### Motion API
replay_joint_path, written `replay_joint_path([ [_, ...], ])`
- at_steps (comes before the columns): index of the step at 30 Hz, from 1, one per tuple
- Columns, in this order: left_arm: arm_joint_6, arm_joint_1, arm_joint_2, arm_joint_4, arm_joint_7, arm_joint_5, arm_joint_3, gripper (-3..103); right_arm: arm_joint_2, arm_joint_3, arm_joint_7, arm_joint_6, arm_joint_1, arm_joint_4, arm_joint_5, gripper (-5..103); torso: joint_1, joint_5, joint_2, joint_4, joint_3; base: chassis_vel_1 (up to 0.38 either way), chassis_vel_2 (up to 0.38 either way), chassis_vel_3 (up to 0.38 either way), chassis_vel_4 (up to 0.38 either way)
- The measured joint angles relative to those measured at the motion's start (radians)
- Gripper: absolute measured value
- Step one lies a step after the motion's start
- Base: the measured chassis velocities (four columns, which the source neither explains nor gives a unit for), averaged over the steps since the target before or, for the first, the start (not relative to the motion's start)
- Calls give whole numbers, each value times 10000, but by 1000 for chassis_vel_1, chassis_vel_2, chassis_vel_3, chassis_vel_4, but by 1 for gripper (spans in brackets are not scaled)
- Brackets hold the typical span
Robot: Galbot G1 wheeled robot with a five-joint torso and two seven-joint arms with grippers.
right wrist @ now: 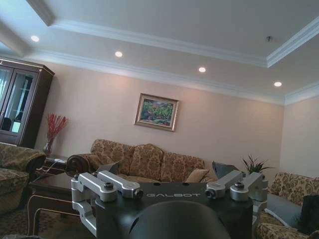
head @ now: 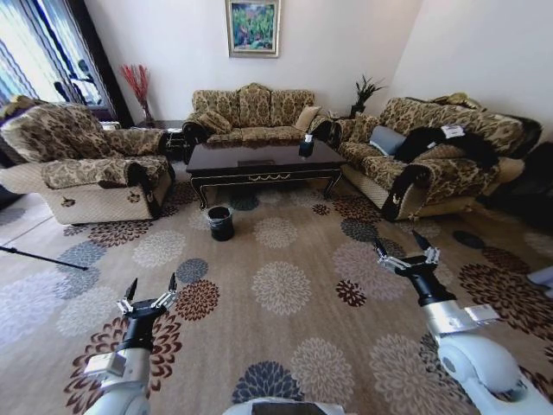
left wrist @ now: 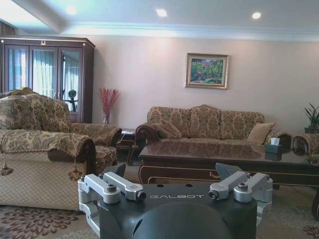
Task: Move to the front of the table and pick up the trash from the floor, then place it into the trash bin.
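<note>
The big dark shiny wood table [head: 263, 164] with gold trim sits in the upper middle of the head view, with sofas around it. The small round black trash bin [head: 220, 223] with a plastic bag stands on the tan flower carpet floor [head: 285, 285], just in front of the table's left end. The left gripper [head: 149, 290] hangs at the lower left, fingers spread wide, holding nothing. The right gripper [head: 404, 248] hangs at the right, also wide and holding nothing.
</note>
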Motion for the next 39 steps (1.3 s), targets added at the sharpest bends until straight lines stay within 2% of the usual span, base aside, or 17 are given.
replay_joint_path([
  [32, 0, 0, 0, 0, 0, 1, 0, 100, 0, 0, 0, 0, 0, 0, 0, 100, 681, 0, 1525, 0, 842, 0, 0, 0, 0],
  [39, 0, 0, 0, 0, 0, 0, 0, 100, 0, 0, 0, 0, 0, 0, 0, 100, 702, 0, 1566, 0, 863, 0, 0, 0, 0],
])
